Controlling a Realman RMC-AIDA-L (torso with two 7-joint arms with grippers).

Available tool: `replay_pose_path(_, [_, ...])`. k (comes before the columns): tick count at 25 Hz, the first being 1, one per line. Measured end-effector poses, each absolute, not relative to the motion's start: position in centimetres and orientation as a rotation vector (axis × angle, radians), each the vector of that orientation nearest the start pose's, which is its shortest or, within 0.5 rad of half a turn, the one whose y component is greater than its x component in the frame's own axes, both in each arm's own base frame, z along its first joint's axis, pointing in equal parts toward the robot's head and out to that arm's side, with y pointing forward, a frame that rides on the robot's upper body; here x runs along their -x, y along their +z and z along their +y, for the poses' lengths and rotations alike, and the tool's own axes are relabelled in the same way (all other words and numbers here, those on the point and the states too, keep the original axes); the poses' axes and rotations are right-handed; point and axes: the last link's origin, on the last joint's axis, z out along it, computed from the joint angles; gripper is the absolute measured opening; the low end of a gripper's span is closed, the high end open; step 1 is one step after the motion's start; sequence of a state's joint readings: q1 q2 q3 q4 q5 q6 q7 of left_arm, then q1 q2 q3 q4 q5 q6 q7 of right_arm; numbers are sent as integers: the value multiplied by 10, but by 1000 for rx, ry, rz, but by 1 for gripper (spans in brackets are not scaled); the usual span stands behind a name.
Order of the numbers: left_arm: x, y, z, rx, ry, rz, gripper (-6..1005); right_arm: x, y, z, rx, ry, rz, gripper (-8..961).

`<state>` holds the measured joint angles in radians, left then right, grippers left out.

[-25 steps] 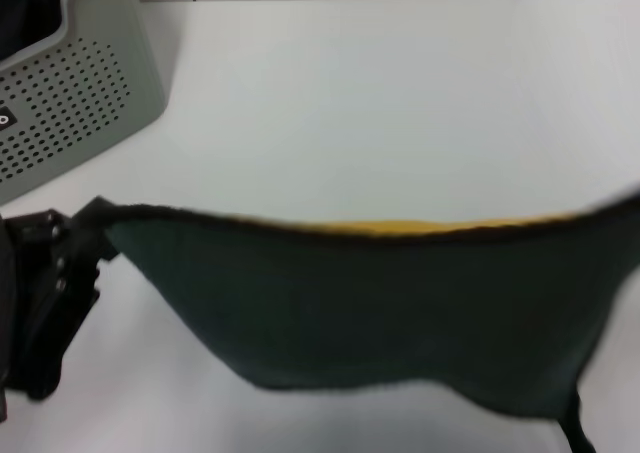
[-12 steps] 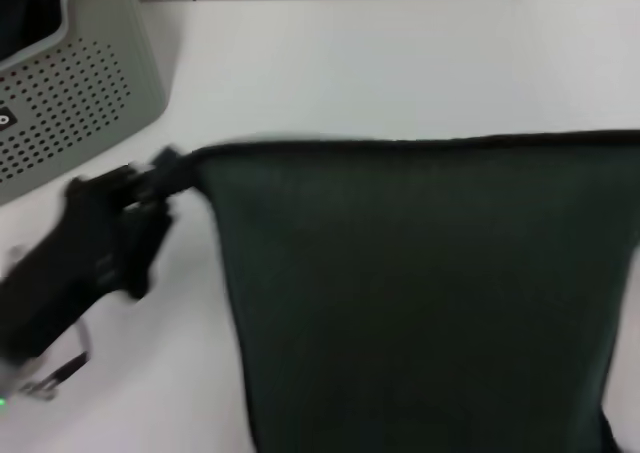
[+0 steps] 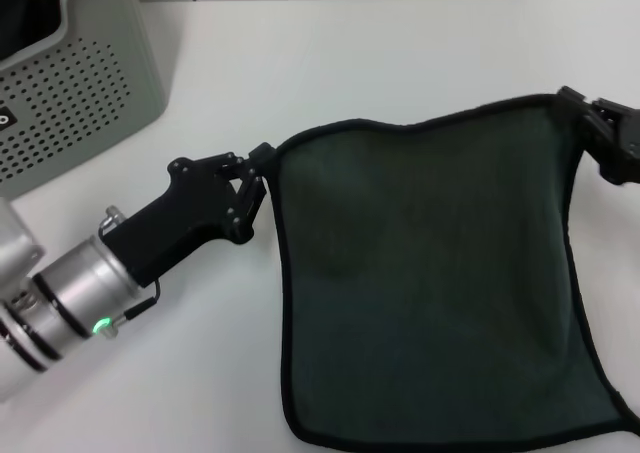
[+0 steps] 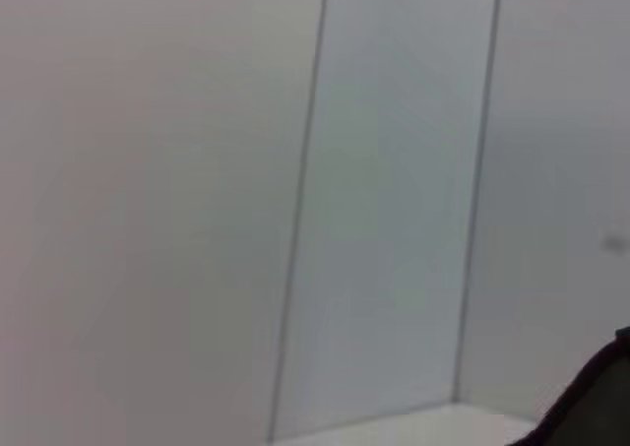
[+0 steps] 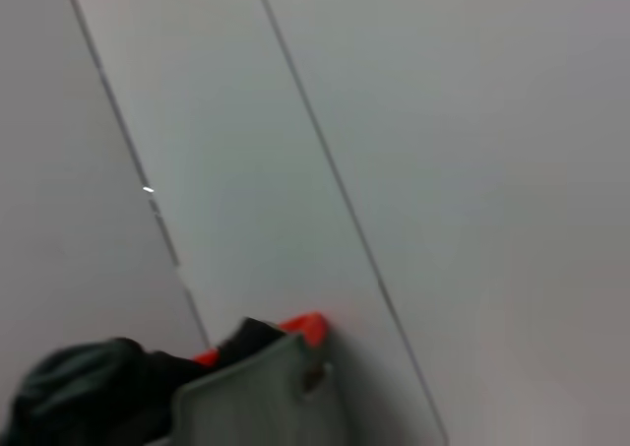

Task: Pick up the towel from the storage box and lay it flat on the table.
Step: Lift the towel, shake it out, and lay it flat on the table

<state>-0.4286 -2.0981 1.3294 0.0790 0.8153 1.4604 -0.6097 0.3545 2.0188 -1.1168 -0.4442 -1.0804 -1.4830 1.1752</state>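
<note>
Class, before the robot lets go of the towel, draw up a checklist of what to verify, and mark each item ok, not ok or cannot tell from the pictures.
1. The towel is out of the storage box: ok.
2. Left gripper shut on the towel's far left corner: ok.
3. Right gripper shut on the far right corner: ok.
4. Towel spread open, dark green side up, no folds: ok, though the far edge sags slightly.
5. Towel resting fully on the table: cannot tell; the near part seems down, the held corners may be lifted.
6. Near right corner on the table: cannot tell; it runs out of the head view.
</note>
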Motion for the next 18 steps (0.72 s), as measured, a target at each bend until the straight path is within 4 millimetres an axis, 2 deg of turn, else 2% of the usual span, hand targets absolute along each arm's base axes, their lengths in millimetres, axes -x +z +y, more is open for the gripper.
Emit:
replay_pose_path(7, [283, -57, 297, 2157, -989, -494, 9, -279, -10, 345, 2205, 1066, 843, 15])
replay_pose_path(18, [286, -65, 316, 2167, -810, -418, 25, -283, -21, 364, 2166, 949, 911, 16])
